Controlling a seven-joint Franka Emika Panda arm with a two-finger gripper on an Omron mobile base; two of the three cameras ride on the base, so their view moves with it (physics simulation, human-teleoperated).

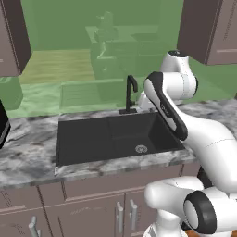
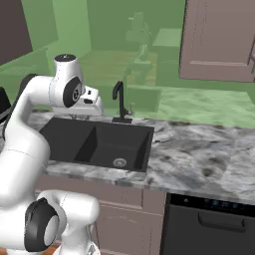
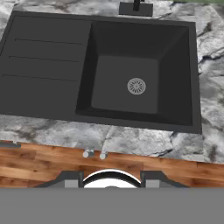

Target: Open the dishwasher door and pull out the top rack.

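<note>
The dishwasher door [image 2: 209, 234] is a flat black panel under the counter at the lower right of the right base view. It stands closed, with a dark handle [image 2: 219, 219] near its top edge. My gripper [image 2: 89, 110] hangs over the left part of the black sink [image 2: 94, 142], well to the left of the door and above counter height. In the hand view the two fingertips [image 3: 71, 179] stand wide apart with nothing between them, looking straight down into the sink basin [image 3: 124, 85]. The top rack is hidden behind the door.
A black faucet [image 2: 119, 102] rises behind the sink. The marble counter [image 2: 199, 154] runs right above the dishwasher. Taupe cabinet doors with silver handles [image 1: 119, 215] sit below the sink. Upper cabinets [image 2: 219, 40] hang at the right, and a dark appliance [image 1: 2, 125] stands at the left edge.
</note>
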